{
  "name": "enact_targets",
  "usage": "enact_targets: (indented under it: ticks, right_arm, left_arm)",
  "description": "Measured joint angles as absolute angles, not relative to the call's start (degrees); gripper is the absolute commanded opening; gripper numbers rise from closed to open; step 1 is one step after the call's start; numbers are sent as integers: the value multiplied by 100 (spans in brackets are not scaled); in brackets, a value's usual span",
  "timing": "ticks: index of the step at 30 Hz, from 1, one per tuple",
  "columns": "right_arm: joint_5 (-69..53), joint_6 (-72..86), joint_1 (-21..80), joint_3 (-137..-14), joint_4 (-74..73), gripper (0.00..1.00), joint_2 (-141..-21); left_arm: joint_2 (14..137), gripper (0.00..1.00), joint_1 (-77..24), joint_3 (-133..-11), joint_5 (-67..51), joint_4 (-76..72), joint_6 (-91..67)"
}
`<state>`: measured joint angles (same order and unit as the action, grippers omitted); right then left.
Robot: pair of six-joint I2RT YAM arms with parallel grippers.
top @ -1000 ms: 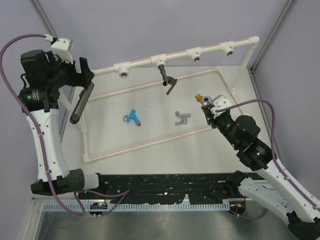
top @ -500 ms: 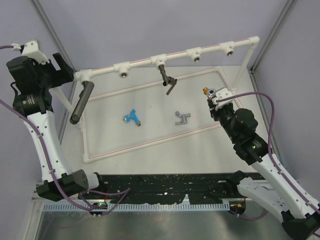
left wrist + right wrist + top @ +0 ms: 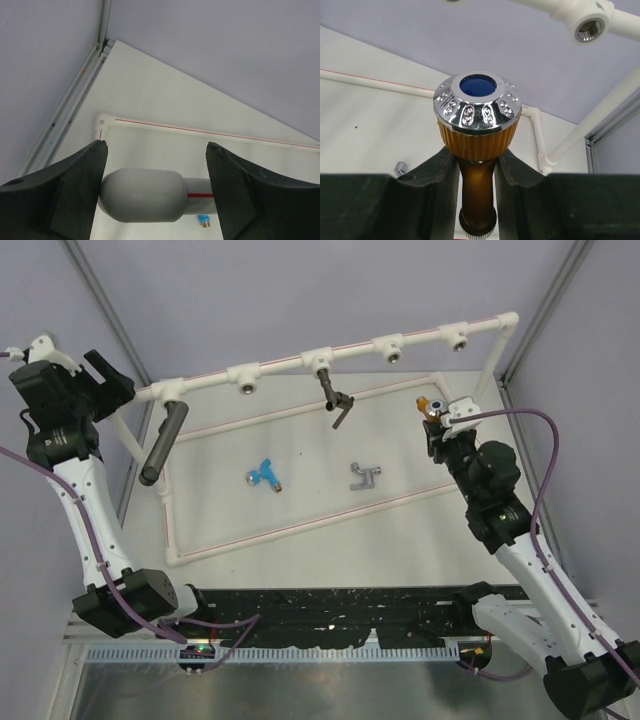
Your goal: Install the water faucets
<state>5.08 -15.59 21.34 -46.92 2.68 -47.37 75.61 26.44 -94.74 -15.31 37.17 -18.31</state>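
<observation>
While the right tool (image 3: 477, 172) pinches the orange faucet (image 3: 477, 112) aloft near the pipe's (image 3: 280, 365) right end, the left tool (image 3: 112, 377) hangs spread beside its left end; the blue faucet (image 3: 265, 474) and silver faucet (image 3: 364, 476) lie apart on the worktop (image 3: 320, 445).

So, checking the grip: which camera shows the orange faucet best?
Right wrist view: the orange faucet is close and sharp, its stem clamped in the right claw. Top external shows it only as a small speck; left wrist misses it.
</observation>
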Motion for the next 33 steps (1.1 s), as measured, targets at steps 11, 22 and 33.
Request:
enact_targets:
  ticks: [11,22,33]
  right_arm:
    - [-788,-838,268,-4278,2034,5,-5212]
    - [-1975,-1341,-740,-4237,3892,5,-6191]
    - [-3022,-2445,-873,-4237,5105,5,-6882]
  left_arm:
    - [7122,74,2755,-8757,-1931,3061,-2209]
    - [7107,74,2753,-8764,-1973,3114,-2209]
    - [7194,75,2755,-8903,-2018,3264,-2167]
